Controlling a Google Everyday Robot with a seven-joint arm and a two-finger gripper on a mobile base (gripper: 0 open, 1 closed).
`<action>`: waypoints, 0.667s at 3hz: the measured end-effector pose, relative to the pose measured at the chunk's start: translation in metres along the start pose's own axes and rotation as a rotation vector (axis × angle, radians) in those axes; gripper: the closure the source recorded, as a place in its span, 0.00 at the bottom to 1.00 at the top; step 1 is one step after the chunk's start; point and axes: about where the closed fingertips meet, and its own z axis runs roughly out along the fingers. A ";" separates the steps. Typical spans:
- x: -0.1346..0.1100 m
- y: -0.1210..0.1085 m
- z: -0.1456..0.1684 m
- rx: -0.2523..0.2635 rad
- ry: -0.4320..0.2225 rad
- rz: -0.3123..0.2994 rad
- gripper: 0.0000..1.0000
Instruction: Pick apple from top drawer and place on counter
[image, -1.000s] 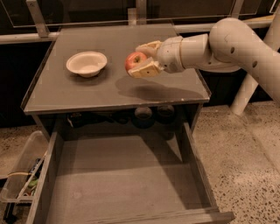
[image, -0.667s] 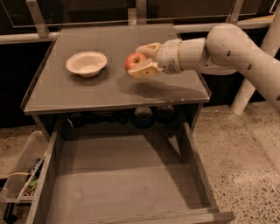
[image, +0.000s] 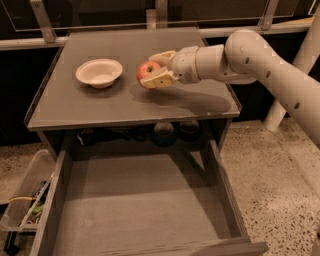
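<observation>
1. Apple (image: 146, 70) not found at the far left; noted there only a clear plastic bin (image: 21, 197), low beside the front left corner, with cables or oddments inside.
2. Saw a white bowl (image: 99, 73) upright on the counter (image: 125, 107), toward the left edge and well back from the front edge.
3. Found the apple just right of the bowl, near the middle of the top, apart from the bowl and apparently a little above the surface, going by the shadow beneath; contact could not be ruled out.
4. Saw the gripper (image: 154, 71) reaching in over the right edge, fingers pinching the apple from the front and back.
5. Noted the top drawer (image: 140, 200) pulled out below the front edge, with no apple in it.
6. Judged the pick done and the carry nearly so; left to do: lower to the counter, let go, withdraw.
</observation>
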 end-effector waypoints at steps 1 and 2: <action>0.008 0.003 0.007 -0.040 0.029 0.030 1.00; 0.017 0.006 0.008 -0.062 0.053 0.056 1.00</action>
